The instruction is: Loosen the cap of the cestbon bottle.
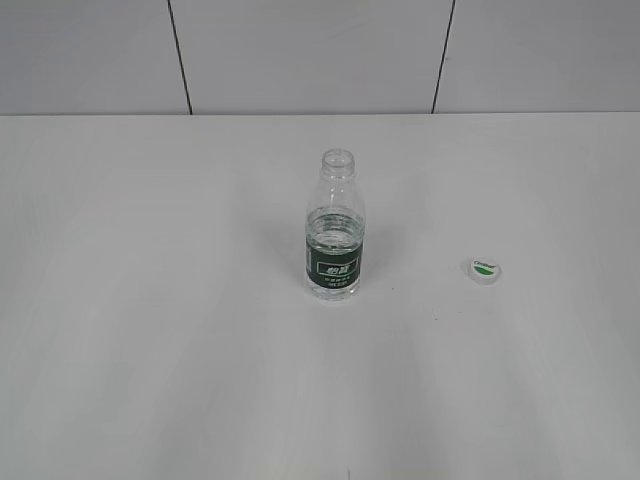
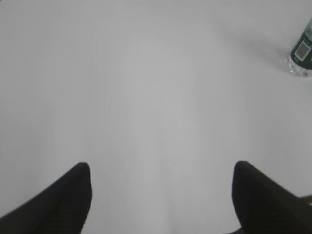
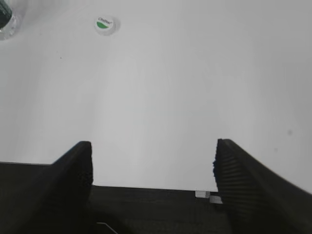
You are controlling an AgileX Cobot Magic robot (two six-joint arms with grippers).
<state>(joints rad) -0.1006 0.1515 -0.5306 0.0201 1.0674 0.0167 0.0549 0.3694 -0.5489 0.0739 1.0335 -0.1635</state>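
The cestbon bottle point(image 1: 335, 228) stands upright mid-table, clear with a dark green label band, its neck open with no cap on it. Its base shows at the right edge of the left wrist view point(image 2: 301, 53) and at the top left corner of the right wrist view point(image 3: 6, 22). The white cap point(image 1: 484, 270) with a green leaf patch lies flat on the table to the right of the bottle; it also shows in the right wrist view point(image 3: 105, 25). My left gripper point(image 2: 161, 178) is open and empty. My right gripper point(image 3: 153, 156) is open and empty. Neither arm shows in the exterior view.
The white table point(image 1: 150, 330) carries only the bottle and cap. A grey panelled wall point(image 1: 300, 50) runs along the table's far edge.
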